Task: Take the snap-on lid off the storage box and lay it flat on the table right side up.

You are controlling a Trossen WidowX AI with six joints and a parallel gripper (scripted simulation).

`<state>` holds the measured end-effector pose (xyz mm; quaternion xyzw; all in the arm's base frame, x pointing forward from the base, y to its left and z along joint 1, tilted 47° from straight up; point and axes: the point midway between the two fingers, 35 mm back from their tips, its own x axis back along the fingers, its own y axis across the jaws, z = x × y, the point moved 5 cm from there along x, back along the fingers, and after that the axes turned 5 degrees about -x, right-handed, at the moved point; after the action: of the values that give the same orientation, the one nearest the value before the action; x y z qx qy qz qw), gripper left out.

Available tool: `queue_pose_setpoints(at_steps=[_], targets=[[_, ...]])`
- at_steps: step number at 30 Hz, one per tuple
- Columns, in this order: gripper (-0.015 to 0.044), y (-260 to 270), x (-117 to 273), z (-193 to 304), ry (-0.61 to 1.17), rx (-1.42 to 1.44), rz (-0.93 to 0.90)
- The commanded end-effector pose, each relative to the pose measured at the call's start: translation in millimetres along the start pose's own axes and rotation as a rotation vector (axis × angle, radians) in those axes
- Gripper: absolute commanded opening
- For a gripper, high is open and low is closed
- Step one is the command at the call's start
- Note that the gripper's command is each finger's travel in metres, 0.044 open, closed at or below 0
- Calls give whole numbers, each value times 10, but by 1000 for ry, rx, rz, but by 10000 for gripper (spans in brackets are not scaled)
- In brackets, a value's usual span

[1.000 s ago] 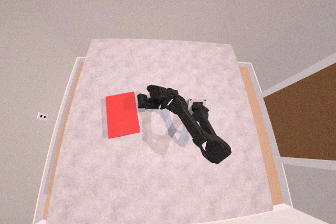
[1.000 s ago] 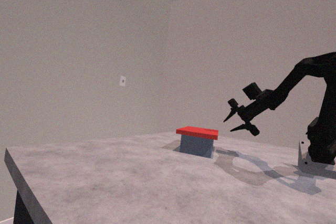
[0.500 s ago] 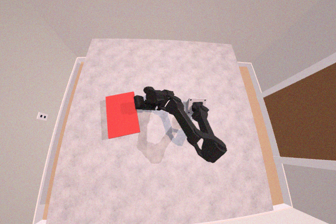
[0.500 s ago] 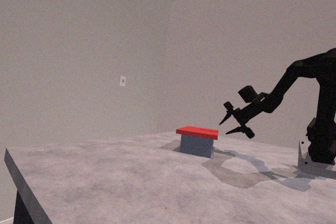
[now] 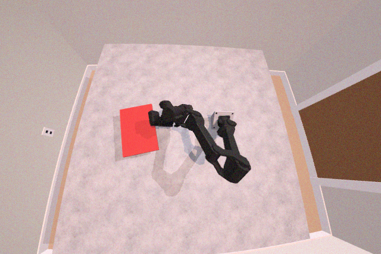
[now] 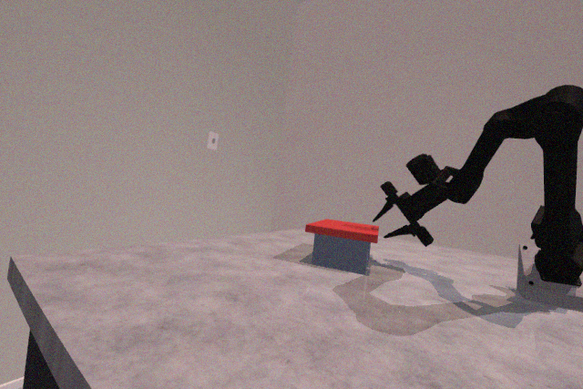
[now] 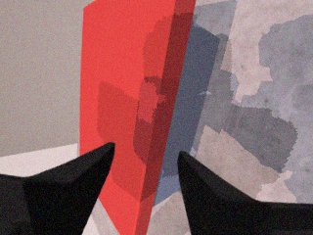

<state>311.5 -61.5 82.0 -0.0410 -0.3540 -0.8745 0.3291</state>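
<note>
The red lid [image 5: 135, 143] [image 6: 339, 229] [image 7: 117, 59] sits flat on top of the blue-grey storage box [image 6: 341, 253] [image 7: 188, 108], overhanging its walls. The box stands on the table; in the top view the lid hides it. My gripper [image 6: 379, 229] [image 7: 147, 152] is open and empty, tilted downward, just off the lid's edge on the side toward the arm's base. In the wrist view one fingertip appears over the lid's top face and the other beyond its rim, on the box-wall side. In the top view the gripper hides the fingertips and part of the lid's edge.
The pale mottled table [image 5: 184, 220] [image 6: 211, 319] carries the box and the arm's base plate [image 5: 218, 118]. The arm's base stands on the side of the box that the gripper is on. The arm casts shadows on the lid and table.
</note>
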Motion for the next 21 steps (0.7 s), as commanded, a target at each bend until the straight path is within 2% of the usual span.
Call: queue_pose_setpoints(at_steps=[1, 7, 11, 20, 21], targets=[[235, -23, -88, -7, 0, -11, 2], [235, -31, -161, 5, 4, -13, -2], [130, -31, -161, 5, 4, -13, -2], [70, -31, -161, 5, 4, -13, -2], [44, -31, -161, 5, 4, -13, -2]])
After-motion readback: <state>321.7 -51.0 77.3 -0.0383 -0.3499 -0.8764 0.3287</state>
